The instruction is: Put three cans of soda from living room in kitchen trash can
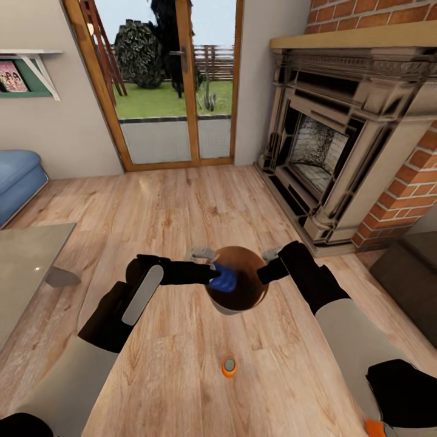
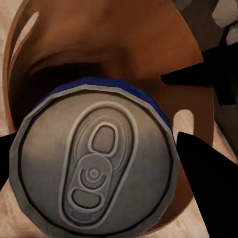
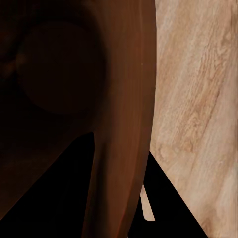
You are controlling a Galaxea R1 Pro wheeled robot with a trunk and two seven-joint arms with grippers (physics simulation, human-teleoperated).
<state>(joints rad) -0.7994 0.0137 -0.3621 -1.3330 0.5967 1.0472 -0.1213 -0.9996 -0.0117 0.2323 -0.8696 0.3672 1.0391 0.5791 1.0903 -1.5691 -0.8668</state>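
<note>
In the head view my left gripper (image 1: 220, 278) is shut on a dark blue can of soda (image 1: 224, 279) and holds it over the open mouth of the trash can (image 1: 243, 291). The left wrist view shows the can's grey top (image 2: 94, 163) above the bin's copper-brown inside (image 2: 114, 44). My right gripper (image 1: 265, 271) is shut on the bin's rim, with the wall (image 3: 124, 99) between its fingers (image 3: 49, 193). An orange can of soda (image 1: 228, 366) stands on the floor in front of me. Something orange (image 1: 374, 428), perhaps a can, peeks out under my right arm.
An ornate fireplace (image 1: 328, 145) in a brick column (image 1: 413, 182) stands to the right, with dark furniture (image 1: 413, 273) nearer. A glass table (image 1: 24, 267) and a blue sofa (image 1: 18, 176) are on the left. Glass doors (image 1: 176, 79) are ahead across the wood floor (image 1: 182, 206).
</note>
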